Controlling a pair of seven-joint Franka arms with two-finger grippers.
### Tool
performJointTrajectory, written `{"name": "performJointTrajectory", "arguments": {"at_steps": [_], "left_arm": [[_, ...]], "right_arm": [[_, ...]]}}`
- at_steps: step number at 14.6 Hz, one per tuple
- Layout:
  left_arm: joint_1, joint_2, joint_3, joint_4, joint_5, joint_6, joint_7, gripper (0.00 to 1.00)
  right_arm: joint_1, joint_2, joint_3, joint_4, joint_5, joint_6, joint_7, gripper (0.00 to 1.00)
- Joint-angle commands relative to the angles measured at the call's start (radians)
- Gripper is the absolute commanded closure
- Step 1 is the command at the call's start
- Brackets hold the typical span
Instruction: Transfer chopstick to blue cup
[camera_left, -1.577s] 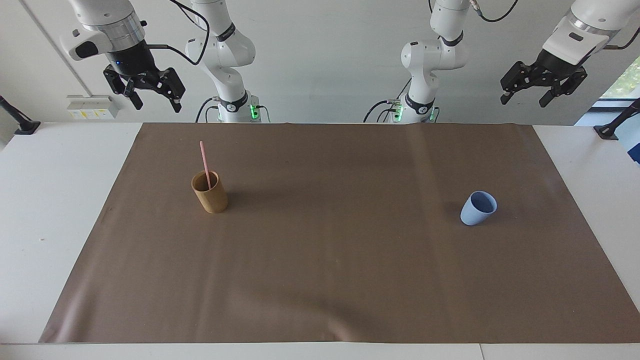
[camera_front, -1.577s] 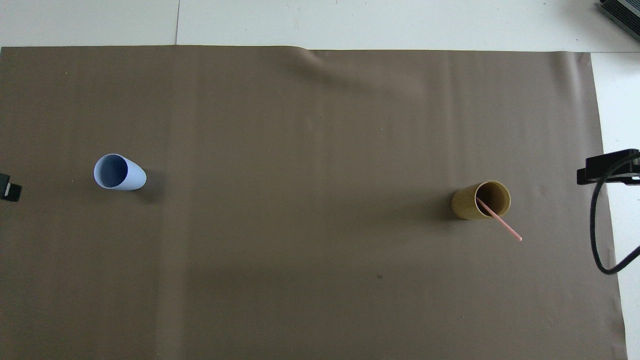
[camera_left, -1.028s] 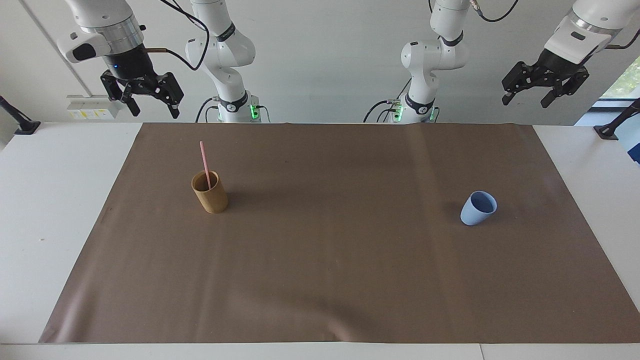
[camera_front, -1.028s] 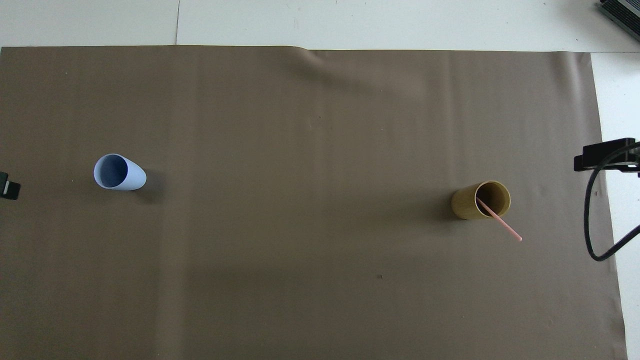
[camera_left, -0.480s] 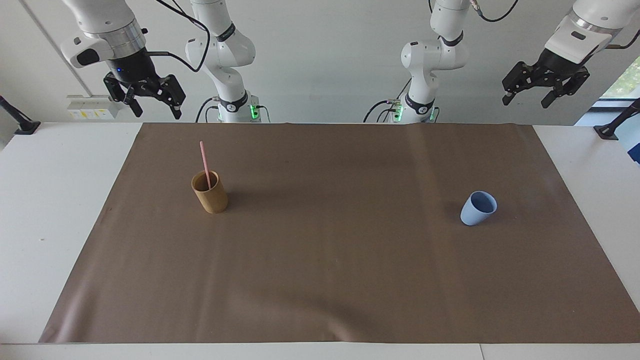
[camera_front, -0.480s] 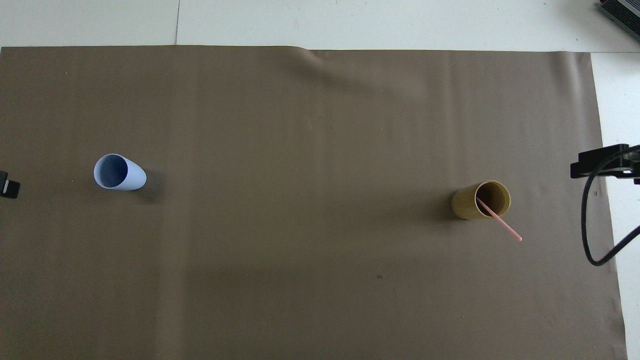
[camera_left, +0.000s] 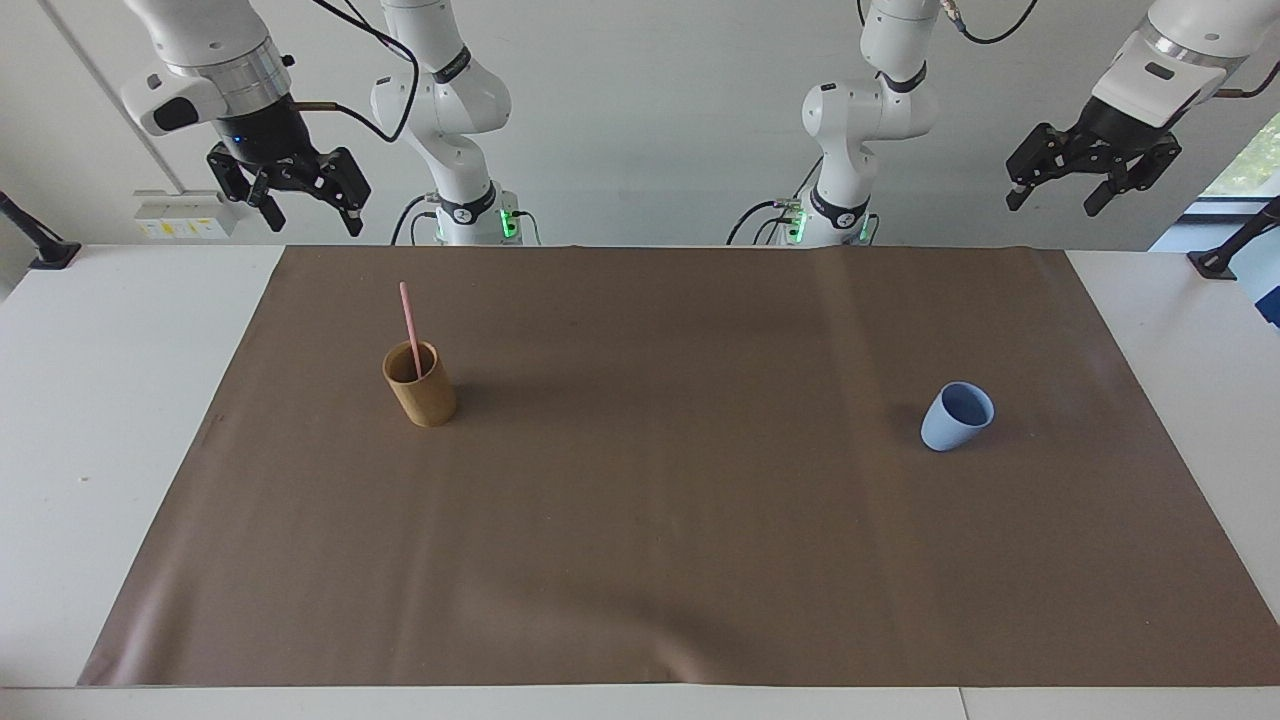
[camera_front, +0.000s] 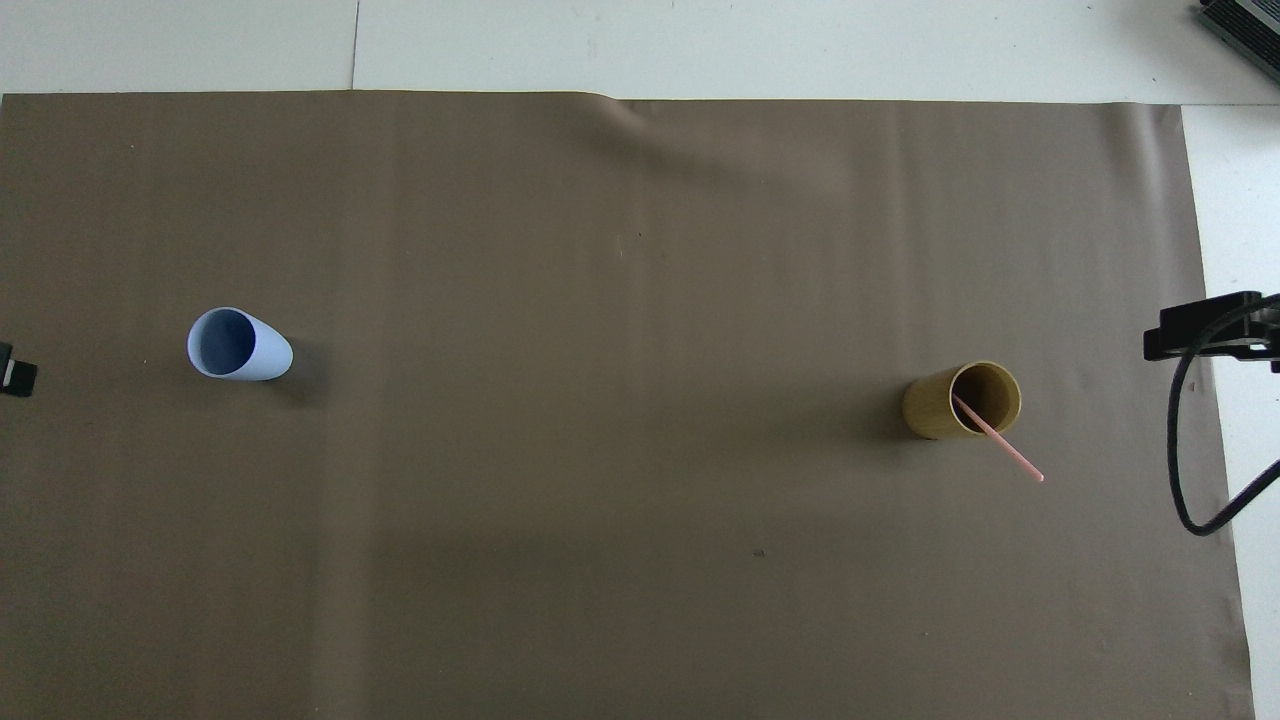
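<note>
So the pink chopstick (camera_left: 408, 326) is standing in the tan wooden cup (camera_left: 420, 385), leaning on the rim with its top tipped toward the robots. Its bottom end is down inside the cup, so I can't see where it rests. The overhead view makes the lean obvious: the stick (camera_front: 997, 440) runs out over the rim of the wooden cup (camera_front: 960, 401) toward the robots and the right arm's end of the table. From the facing camera it looks nearly upright.

The blue cup (camera_left: 957, 416) sits upright on the same brown mat (camera_left: 660, 540), well apart from the wooden cup, toward the left arm's end. The overhead view looks straight into the blue cup (camera_front: 237, 345) and the inside looks bare.

Right gripper (camera_left: 308, 209) hangs high up, above the mat's edge on the wooden cup's end, fingers spread, nothing between them. Left gripper (camera_left: 1053, 196) hangs up in the air off the mat's other end, past the blue cup, also spread wide and holding nothing.

Overhead barely catches either one: just a black sliver of the right gripper (camera_front: 1205, 328) with its cable (camera_front: 1185, 470) at the frame edge, and a tiny cut-off bit of the left gripper (camera_front: 15, 372) at the other edge. The fingers only show in the facing view.
</note>
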Motion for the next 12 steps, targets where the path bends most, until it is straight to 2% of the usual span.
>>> {"name": "performJointTrajectory", "arguments": {"at_steps": [1, 5, 12], "left_arm": [[0.008, -0.029, -0.011, -0.039, 0.005, 0.022, 0.004, 0.0], [0.015, -0.029, -0.011, -0.039, 0.005, 0.017, 0.002, 0.0], [0.002, -0.026, -0.017, -0.035, 0.005, 0.037, 0.003, 0.0]], "right_arm": [[-0.002, -0.016, 0.012, -0.007, 0.004, -0.01, -0.014, 0.0], [-0.002, -0.021, 0.012, -0.014, 0.004, 0.033, -0.014, 0.0], [-0.002, -0.027, 0.012, -0.03, 0.007, 0.035, -0.011, 0.0]]}}
